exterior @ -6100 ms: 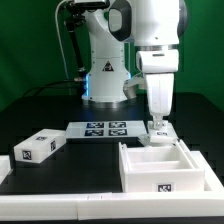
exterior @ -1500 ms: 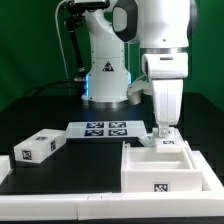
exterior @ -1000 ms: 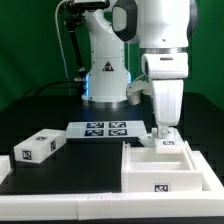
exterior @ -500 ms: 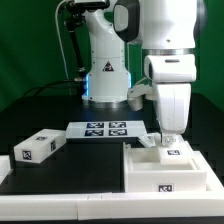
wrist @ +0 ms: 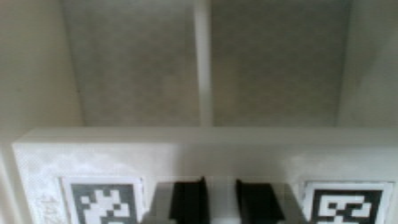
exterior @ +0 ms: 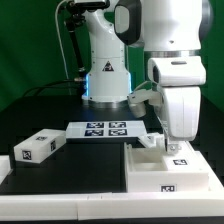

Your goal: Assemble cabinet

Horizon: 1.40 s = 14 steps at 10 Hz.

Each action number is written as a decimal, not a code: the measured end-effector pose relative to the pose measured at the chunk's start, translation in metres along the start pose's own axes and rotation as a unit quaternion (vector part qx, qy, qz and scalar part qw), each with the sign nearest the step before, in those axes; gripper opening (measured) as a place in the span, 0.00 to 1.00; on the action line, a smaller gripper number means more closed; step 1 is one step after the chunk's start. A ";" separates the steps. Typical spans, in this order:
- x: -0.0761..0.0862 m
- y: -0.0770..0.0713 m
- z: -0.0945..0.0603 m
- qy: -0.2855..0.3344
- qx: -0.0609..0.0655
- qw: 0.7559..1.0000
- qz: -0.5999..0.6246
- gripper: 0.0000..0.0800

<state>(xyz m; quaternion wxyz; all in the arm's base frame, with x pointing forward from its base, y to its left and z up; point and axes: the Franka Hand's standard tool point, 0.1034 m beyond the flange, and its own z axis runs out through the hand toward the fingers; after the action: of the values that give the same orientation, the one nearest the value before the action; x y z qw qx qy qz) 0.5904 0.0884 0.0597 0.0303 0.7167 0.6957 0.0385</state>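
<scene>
gripper (exterior: 171, 141), fingers pressed almost together, pinches a thin rib of a tagged block (exterior: 180, 152) above the frame (exterior: 145, 176) at the table's (exterior: 90, 165) front corner, exterior view's right; second block (exterior: 35, 148) near the opposite edge.

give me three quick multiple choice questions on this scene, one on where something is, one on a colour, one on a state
1. Where does the loose tagged block lie?
A) stacked on another block
B) on the table, to the exterior view's left of the marker board
C) leaning on the green backdrop

2. What colour is the table?
A) black
B) green
C) white

3. How do the gripper fingers stand?
A) spread wide
B) close together, a thin white strip between them
C) out of every view

Answers:
1 B: it sits alone, apart from the cabinet frame.
2 A: the bare surface is black.
3 B: the wrist view shows both dark fingers nearly meeting.
</scene>
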 end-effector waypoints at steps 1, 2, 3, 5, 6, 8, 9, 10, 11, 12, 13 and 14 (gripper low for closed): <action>0.001 0.002 0.001 -0.001 0.003 1.000 0.003 0.09; 0.003 0.002 0.001 -0.001 0.003 1.000 0.008 0.09; 0.004 0.002 0.001 -0.001 0.003 1.000 0.010 0.09; 0.004 0.001 0.000 -0.002 0.004 1.000 0.014 0.09; 0.004 0.001 0.000 -0.003 0.004 1.000 0.014 0.09; 0.005 0.001 -0.002 -0.002 0.003 1.000 0.014 0.15; 0.006 0.001 -0.003 -0.002 0.002 1.000 0.013 0.35; 0.007 0.001 -0.005 -0.002 0.001 1.000 0.012 0.54; 0.008 -0.001 -0.007 -0.002 0.001 1.000 0.011 0.54; 0.009 -0.005 -0.013 -0.003 0.000 1.000 0.008 0.72; 0.009 -0.014 -0.022 -0.006 -0.001 1.000 0.005 0.88; 0.007 -0.024 -0.031 -0.009 0.000 1.000 0.001 0.88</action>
<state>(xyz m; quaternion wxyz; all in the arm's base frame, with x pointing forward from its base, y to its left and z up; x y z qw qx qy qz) 0.5634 0.0960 0.0883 0.0369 0.7177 0.6946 0.0320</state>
